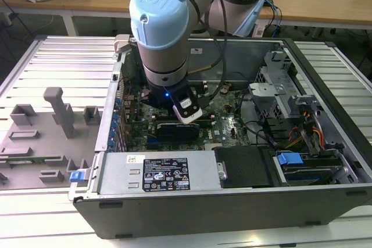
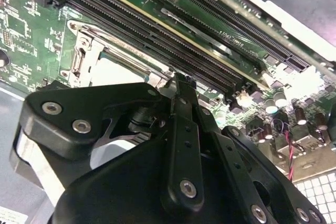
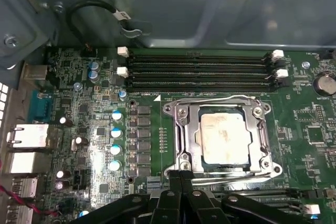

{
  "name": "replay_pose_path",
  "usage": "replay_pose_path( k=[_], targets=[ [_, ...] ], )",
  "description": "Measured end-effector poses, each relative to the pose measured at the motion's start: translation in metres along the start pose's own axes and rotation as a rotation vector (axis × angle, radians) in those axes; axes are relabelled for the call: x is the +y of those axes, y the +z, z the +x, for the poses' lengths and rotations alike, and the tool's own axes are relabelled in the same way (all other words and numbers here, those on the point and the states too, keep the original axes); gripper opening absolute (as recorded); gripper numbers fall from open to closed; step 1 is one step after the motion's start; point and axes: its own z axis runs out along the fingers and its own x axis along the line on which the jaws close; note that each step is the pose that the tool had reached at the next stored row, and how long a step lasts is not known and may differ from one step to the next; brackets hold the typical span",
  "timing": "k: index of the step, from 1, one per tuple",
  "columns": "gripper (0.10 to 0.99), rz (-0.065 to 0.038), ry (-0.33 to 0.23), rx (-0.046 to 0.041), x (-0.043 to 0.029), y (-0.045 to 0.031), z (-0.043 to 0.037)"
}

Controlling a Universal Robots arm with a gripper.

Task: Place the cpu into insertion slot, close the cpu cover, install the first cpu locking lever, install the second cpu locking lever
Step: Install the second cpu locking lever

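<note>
1. Inside the open computer case [image 1: 325, 161], the arm [image 1: 163, 27] reaches down over the green motherboard [image 3: 94, 145], as the exterior view shows.
2. In the first wrist view, the cpu [image 3: 223, 138] lies flat in the insertion slot [image 3: 185, 157], with its pale metal top facing up.
3. The cpu cover [image 3: 190, 129] is down over the slot, and the chip shows through its square window.
4. A thin wire lever [image 3: 220, 99] runs along the edge of the cover on the side of one bank of memory slots [image 3: 199, 69]; another lever [image 3: 270, 145] runs along a neighbouring side. Whether they are hooked cannot be told.
5. The gripper [image 3: 179, 169] is just at the edge of the slot that is next to the other bank of memory slots. Its two black fingers [image 3: 175, 182] stand pressed together, with no gap between them and nothing held.
6. In the second wrist view, the gripper [image 2: 181, 80] ends beside the metal frame of the slot [image 2: 84, 59], and the fingertips look closed there too.
7. Outside the case, on the exterior view's left, a grey holder tray [image 1: 35, 143] lies on the ribbed table [image 1: 58, 56].
</note>
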Motion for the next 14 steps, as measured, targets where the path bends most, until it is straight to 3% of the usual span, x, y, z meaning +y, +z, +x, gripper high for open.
replay_pose_path(
  k=[6,14],
  targets=[
    [0.106,-0.021,0.002,0.0006,-0.0006,0.0054,0.0024],
    [0.106,-0.023,0.002,0.001,0.0007,0.0076,0.0039]
  ],
)
